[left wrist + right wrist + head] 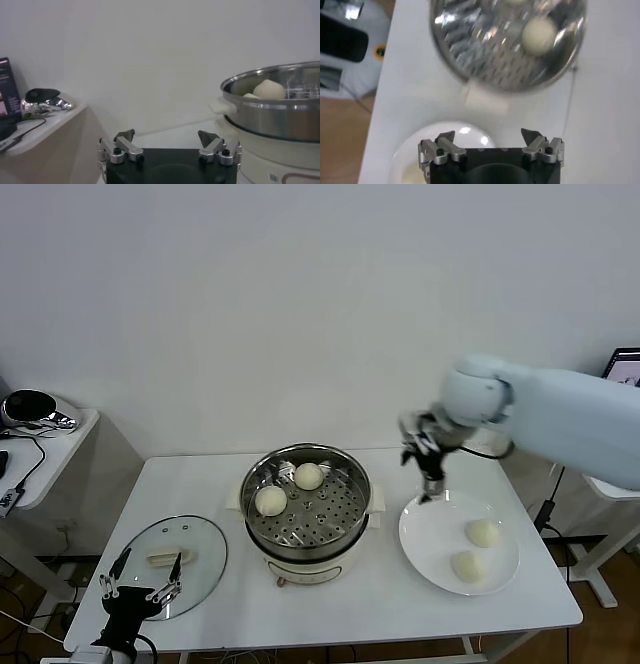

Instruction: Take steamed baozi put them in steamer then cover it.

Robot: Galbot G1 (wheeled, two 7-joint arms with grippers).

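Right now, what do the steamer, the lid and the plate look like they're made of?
Steamer: looks like polished stainless steel, mirror-bright with a perforated tray; its cream base seems plastic.
Lid: apparently clear glass, since the table shows through it, with a metal rim and a cream handle, probably plastic.
Plate: smooth glossy white, likely ceramic, though plastic can't be ruled out.

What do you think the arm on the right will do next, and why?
Probably lower onto a bun on the plate. The right end effector hangs open and empty over the plate's far edge. Two buns already sit in the steamer; two remain on the plate. The lid lies on the table, with the left end effector open beside it.
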